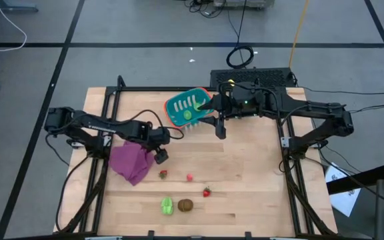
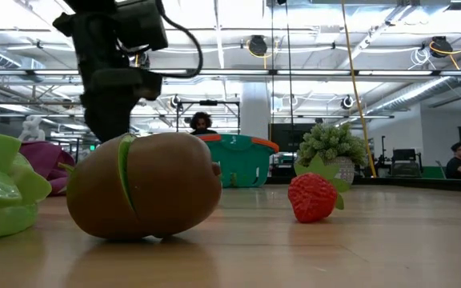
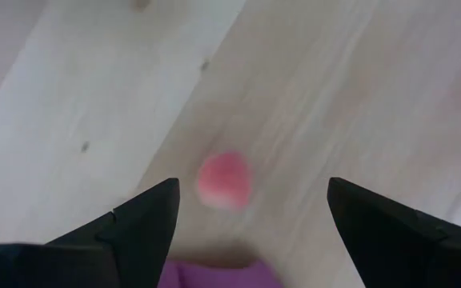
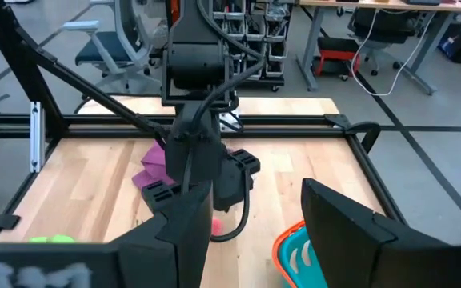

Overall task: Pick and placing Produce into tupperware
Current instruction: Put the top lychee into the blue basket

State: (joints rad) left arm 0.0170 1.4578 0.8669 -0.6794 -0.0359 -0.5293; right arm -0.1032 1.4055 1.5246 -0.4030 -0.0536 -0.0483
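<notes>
My left gripper [image 1: 161,157], fingers apart beside the purple cloth [image 1: 131,162], may snag it grabbing 1 red strawberry [image 3: 224,180].

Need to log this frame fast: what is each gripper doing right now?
Left gripper: open, empty, above a small red piece of produce.
Right gripper: jaws parted, empty, near the teal tupperware.

the tupperware [image 1: 189,109] sits at the table's [image 1: 245,173] back edge, apparently holding two produce pieces [image 1: 187,115], the rest scattered near the front.
</notes>
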